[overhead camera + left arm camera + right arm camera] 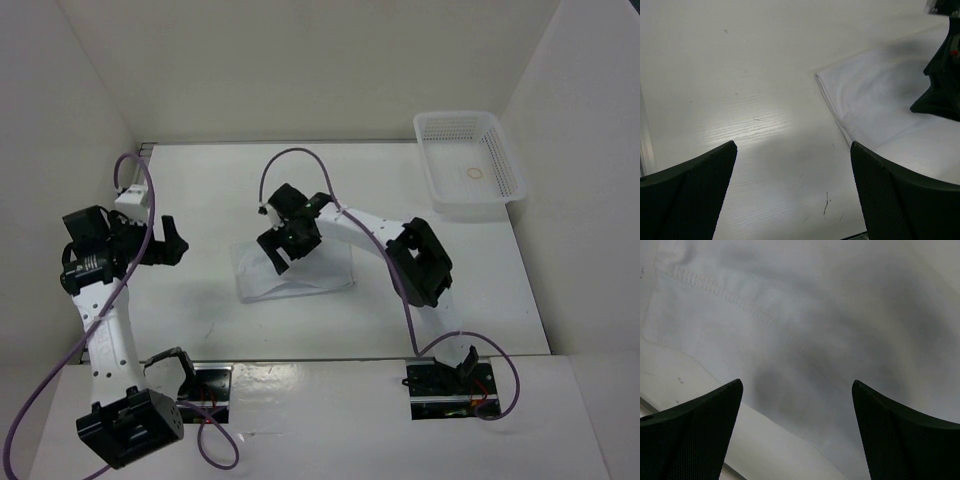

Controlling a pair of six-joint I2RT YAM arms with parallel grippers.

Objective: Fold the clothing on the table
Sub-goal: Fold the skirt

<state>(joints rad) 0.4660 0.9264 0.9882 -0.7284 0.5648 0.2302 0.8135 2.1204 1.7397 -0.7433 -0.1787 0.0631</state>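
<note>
Left pincer [172,240] [793,145]: stands wide apart, grips nothing. Hangs over bare counter [200,300] [740,75], to the left of the clothing [320,272] [875,100] and apart from it. From the left wrist view, shows only white counter between the two dark fingers, with a few small dark marks on the surface near them.

Right pincer [280,255] [797,385]: also stands apart, with nothing clamped. Points down over the left part of the clothing, close above it; cannot tell if a fingertip touches the fabric. From the right wrist view, shows white cloth with a soft grey shadow between the fingers, and a stitched seam [715,292] running across the upper left.

Clothing: lies flat near the middle of the counter, folded to a rough rectangle. Shows stacked layers along its left edge in the left wrist view, with a few light wrinkles on top. Lies partly hidden under the right arm in the top view.

Further out: a purple cable [300,155] arching above the right wrist, another [140,165] looping over the left arm. At the far right corner, a white mesh basket [425,150], well apart from the clothing, with a small yellowish ring [474,173] inside. Around the counter, white walls [300,60].
</note>
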